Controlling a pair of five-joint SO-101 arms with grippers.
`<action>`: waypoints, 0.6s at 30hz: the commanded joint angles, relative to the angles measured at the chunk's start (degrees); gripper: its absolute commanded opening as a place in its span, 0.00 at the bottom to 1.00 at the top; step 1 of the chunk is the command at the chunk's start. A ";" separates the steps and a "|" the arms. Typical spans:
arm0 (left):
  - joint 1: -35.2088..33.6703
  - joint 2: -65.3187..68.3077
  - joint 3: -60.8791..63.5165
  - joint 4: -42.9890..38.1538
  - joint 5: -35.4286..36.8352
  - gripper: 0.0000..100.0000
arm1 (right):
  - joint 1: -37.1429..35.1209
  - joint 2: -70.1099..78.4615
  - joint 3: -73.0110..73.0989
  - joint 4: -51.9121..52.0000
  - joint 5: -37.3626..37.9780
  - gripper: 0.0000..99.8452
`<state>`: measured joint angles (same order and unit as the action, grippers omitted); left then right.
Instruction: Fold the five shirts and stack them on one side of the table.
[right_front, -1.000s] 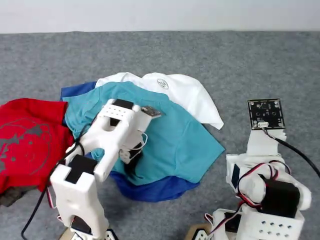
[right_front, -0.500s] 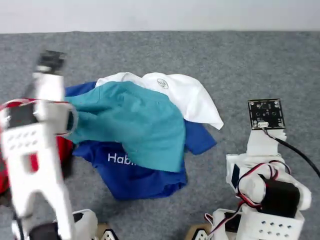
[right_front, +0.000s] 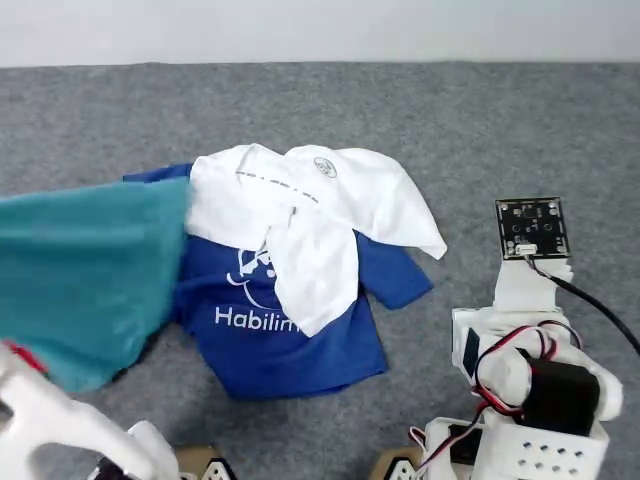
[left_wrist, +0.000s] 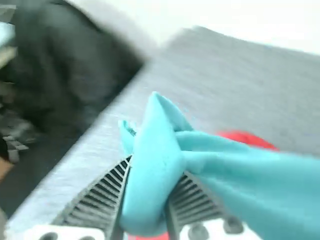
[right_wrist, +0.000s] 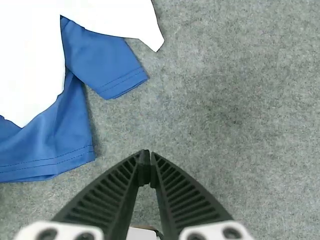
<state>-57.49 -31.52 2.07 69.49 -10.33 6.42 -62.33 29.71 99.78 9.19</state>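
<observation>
Left tool (left_wrist: 152, 169): clenched on a bunched fold of the teal shirt (right_front: 85, 270), cloth pinched between both fingers. The shirt is lifted off the worktop (right_front: 480, 130) and hangs spread across the left side of the high view, its near edge overlapping the blue shirt's (right_front: 290, 345) left margin. The left arm (right_front: 50, 425) sits at the lower left corner, below the hanging cloth.

Red shirt (left_wrist: 245, 139): partly seen behind the teal cloth in the left wrist view; a small red sliver shows under the teal shirt at the left edge of the high view.

Blue shirt: lying flat on the worktop near centre, front up, one sleeve pointing toward the right arm (right_front: 530, 380).

White shirt (right_front: 310, 210): crumpled, lying on the upper part of the blue shirt, with one flap draped down over its chest and another part reaching onto the bare worktop to the right.

Right tool (right_wrist: 145, 156): clenched, fingertips touching, grasping nothing. It hangs over bare grey worktop, near the blue sleeve and hem but apart from them.
</observation>
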 joint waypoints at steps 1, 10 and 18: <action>-6.33 -2.11 -2.42 -7.30 0.44 0.00 | 0.04 0.04 -3.08 0.40 0.62 0.01; -12.40 -2.20 -2.15 -11.43 -0.26 0.02 | 0.04 0.13 -3.08 0.31 0.62 0.01; -10.81 -2.46 -2.42 -3.87 -5.36 0.33 | 0.04 0.13 -3.08 0.22 0.62 0.01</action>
<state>-68.92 -31.69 2.07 63.25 -13.85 6.42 -62.33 29.71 99.78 9.19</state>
